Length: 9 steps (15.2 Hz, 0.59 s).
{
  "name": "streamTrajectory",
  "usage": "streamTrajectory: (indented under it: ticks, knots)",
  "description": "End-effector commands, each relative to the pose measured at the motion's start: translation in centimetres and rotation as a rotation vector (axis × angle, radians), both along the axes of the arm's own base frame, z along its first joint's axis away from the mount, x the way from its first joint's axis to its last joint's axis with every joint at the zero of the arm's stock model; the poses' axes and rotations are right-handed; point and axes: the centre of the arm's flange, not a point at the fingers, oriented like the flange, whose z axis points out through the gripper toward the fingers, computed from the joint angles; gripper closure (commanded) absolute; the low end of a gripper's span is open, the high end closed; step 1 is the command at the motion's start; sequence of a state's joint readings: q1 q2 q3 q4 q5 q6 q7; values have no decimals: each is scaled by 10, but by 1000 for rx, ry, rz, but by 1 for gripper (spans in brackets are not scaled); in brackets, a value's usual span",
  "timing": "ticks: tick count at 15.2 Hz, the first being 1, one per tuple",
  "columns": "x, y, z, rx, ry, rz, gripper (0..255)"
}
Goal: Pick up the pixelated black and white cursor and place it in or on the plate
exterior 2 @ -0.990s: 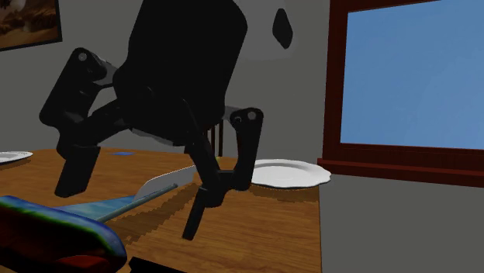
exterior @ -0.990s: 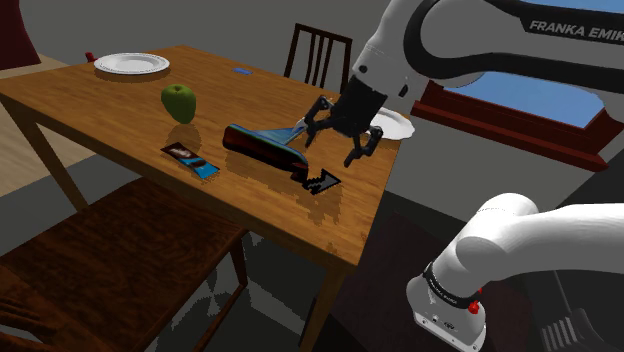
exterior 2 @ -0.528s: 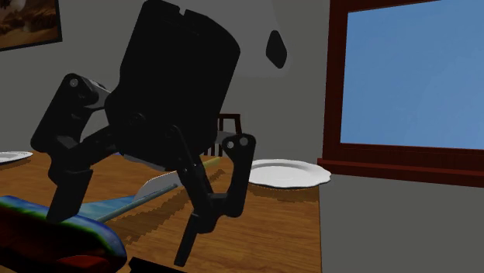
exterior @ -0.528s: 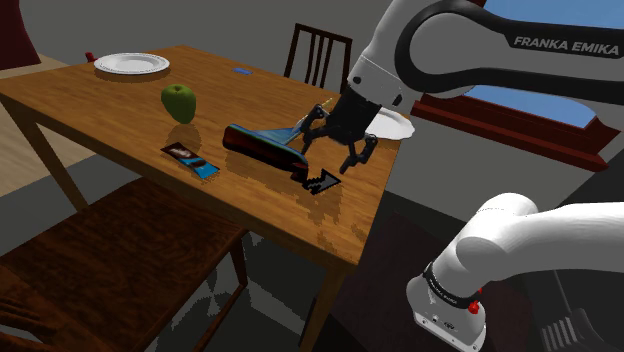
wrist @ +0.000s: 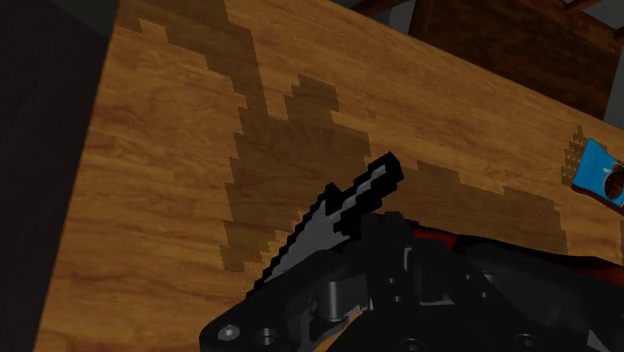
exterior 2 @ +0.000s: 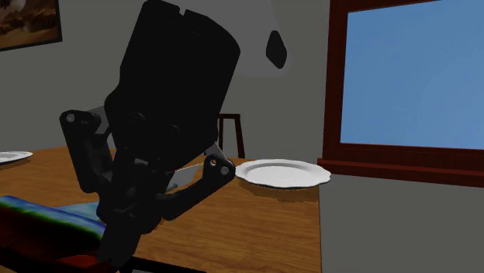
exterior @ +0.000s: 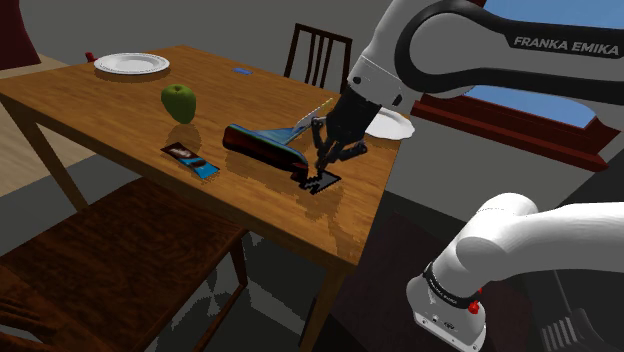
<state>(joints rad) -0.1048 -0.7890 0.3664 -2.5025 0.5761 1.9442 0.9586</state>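
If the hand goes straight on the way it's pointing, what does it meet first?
The cursor, right at the hand, with the wooden table directly beneath; no free travel seems left, though depth is unclear.

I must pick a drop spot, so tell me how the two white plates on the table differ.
The near plate lies just behind the gripper; the far plate sits at the table's opposite corner, at the shoulder view's upper left. The near plate is partly hidden by the arm; the far plate shows whole. Both are white, round and empty.
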Motion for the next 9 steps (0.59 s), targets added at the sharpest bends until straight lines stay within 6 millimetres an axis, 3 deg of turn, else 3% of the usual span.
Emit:
streamTrajectory:
  ticks: [1,5,6,7,8,9]
  knots:
    - [0,0,0,0,0,0,255]
    - [0,0,0,0,0,0,255]
    - [0,0,0,0,0,0,0]
    - [21,-1,-4,-15,184,-263,0]
    - [10,1,-1,-16,52,-48,0]
    - [10,1,-1,-16,52,-48,0]
